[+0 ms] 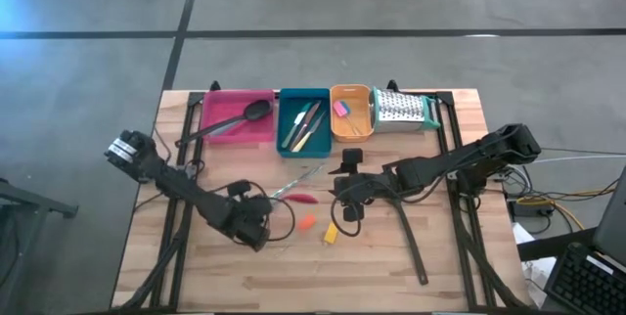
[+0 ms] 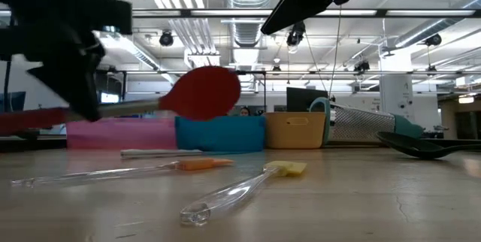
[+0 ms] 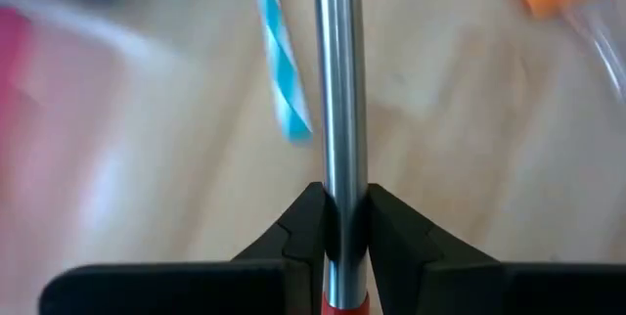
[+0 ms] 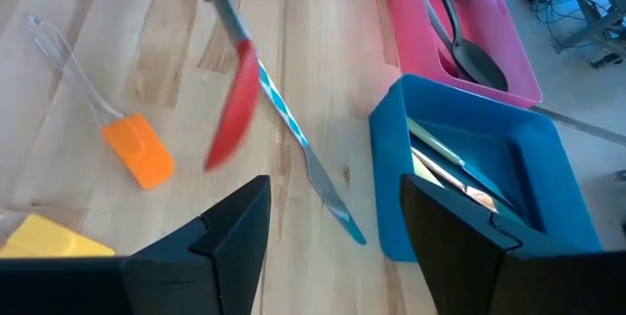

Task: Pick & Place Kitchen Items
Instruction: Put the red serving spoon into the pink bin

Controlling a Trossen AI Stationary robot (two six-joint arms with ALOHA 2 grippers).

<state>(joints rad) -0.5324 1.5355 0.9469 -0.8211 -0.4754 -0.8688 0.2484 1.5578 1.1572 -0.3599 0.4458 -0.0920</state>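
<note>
My left gripper (image 1: pixel 252 217) is shut on a red spoon (image 2: pixel 201 92) with a steel shaft and a red handle (image 2: pixel 30 119), held above the table's middle. My right gripper (image 4: pixel 333 198) hangs open over the table's centre, near the spoon's bowl (image 4: pixel 231 112), with nothing between its fingers. Flat on the wood lie an orange spatula with a clear handle (image 4: pixel 141 149), a yellow one (image 2: pixel 288 168) and a blue-striped knife (image 4: pixel 305 154). My left gripper pinches the spoon's steel shaft (image 3: pixel 342 198) between its two fingers, just beyond the red handle's end (image 3: pixel 344 305). The fingers (image 3: pixel 298 237) slant down from above and lie across the shaft. The spoon is lifted clear of the table, roughly level.
Along the far edge stand a pink tray (image 1: pixel 238 129) holding a black ladle, a teal tray (image 1: pixel 303 144) with knives, an orange tray (image 1: pixel 362 124) with a pink piece, and a grater (image 1: pixel 403 108). A long black utensil (image 1: pixel 407 242) lies at the near right.
</note>
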